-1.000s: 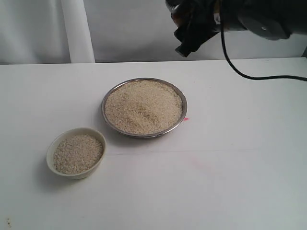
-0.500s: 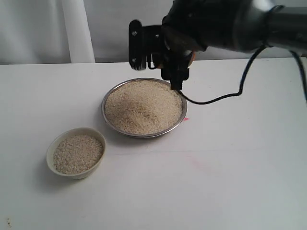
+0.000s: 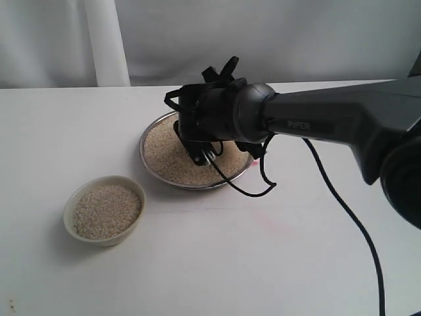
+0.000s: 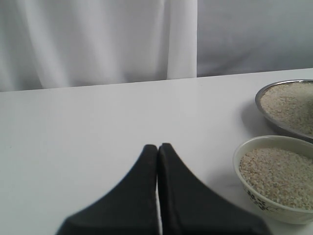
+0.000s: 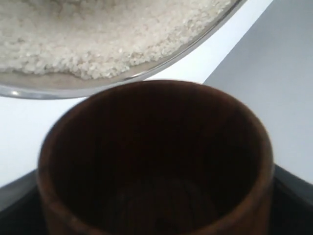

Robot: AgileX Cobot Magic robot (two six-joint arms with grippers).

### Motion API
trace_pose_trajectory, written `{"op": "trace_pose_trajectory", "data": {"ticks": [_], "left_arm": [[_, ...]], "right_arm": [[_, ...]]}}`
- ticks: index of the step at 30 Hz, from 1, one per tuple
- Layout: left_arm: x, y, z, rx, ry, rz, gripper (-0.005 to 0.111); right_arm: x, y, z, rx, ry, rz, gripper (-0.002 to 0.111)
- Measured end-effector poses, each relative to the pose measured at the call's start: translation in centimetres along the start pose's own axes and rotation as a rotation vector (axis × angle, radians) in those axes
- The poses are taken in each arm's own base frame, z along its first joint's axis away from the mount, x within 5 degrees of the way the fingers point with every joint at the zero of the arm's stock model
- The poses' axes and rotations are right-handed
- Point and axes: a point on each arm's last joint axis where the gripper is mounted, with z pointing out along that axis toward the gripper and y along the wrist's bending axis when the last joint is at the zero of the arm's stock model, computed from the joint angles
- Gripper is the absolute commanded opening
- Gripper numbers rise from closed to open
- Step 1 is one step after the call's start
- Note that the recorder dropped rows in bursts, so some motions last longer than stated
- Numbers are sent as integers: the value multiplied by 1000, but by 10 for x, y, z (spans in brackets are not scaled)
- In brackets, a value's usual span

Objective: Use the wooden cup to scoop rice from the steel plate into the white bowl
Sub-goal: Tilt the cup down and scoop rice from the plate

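The rice lies in two places: a broad heap in the steel plate under the right hand, and a smaller load in the white bowl, well apart from that hand and nearer the left one. The wooden cup is clamped between the right hand's dark jaws. Its mouth faces the plate's rim, and its dark inside shows no grains.

By that look the bowl is partly filled and this scoop is not yet taken. The dip, the carry and the pour remain; how many more loads are wanted cannot be told. The left hand is held well above the desk, fingers pressed together on nothing.

The outside camera shows the whole arm bent over the plate but hides the cup behind the wrist. Only the right wrist camera shows the cup and its emptiness. The left wrist camera shows the bowl's plain outer wall.
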Motion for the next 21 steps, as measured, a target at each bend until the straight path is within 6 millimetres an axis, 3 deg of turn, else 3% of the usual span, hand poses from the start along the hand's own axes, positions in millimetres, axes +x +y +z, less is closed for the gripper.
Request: {"op": "trace_pose_trajectory", "data": {"ticks": [10, 15, 21], "left_arm": [[0, 0, 0, 0, 0, 0, 0], [0, 0, 0, 0, 0, 0, 0], [0, 0, 0, 0, 0, 0, 0]], "right_arm": [[-7, 3, 9, 20, 23, -105, 0], [-31, 13, 30, 8, 14, -142, 0], [-36, -3, 34, 39, 28, -98, 0]]}}
